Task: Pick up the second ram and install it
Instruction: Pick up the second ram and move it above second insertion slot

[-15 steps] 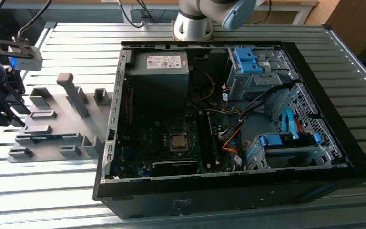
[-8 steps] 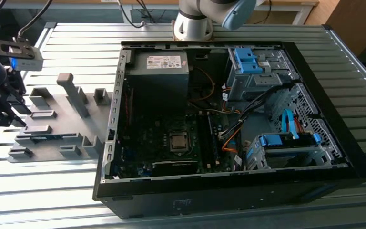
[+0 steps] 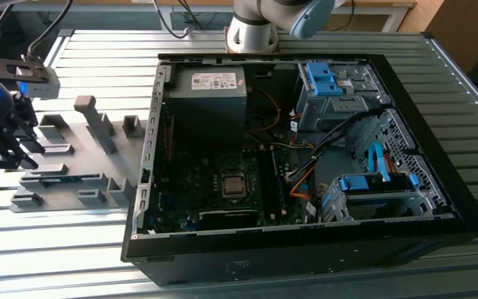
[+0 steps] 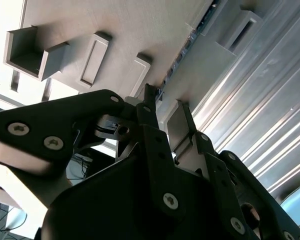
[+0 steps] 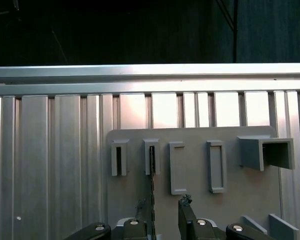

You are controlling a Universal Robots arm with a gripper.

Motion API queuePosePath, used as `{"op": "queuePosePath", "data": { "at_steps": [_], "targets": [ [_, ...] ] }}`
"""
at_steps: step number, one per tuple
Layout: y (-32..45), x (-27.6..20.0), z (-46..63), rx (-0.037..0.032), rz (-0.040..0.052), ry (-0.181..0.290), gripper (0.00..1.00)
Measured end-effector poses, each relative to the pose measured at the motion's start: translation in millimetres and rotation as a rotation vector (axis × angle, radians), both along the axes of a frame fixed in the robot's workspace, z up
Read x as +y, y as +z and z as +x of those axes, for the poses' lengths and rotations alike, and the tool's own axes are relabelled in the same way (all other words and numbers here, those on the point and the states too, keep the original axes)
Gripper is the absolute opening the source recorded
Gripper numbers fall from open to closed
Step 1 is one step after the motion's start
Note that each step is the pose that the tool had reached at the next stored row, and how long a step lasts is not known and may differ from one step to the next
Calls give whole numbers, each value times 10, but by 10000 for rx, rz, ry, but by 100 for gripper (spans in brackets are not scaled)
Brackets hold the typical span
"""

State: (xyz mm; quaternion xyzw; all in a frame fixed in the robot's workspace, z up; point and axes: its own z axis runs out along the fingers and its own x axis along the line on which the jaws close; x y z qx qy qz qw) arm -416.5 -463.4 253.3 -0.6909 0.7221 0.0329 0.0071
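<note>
Farthest to the exterior view's left, the gripper (image 3: 8,149) hangs over the grey fixture plate (image 3: 85,171), its fingers apart and astride the second ram (image 5: 151,185). The ram stands on edge on that plate, its long axis running from a slotted block (image 5: 151,157) toward the gripper. Other grey blocks (image 5: 217,167) flank it. An open computer case (image 3: 305,249) sits beside the plate on the tabletop (image 3: 56,261).

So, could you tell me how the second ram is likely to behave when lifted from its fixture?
The second ram looks like a thin board standing on edge, so probably stiff and light. Seated in slots of the grey fixture, it may bind if pulled askew. It likely tolerates little side force.
</note>
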Motion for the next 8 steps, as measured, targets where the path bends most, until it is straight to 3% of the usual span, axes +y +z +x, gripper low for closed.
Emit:
{"op": "queuePosePath", "data": {
  "at_steps": [8],
  "targets": [
    [-85,-9,0,-44,-1,264,38]
  ]
}}
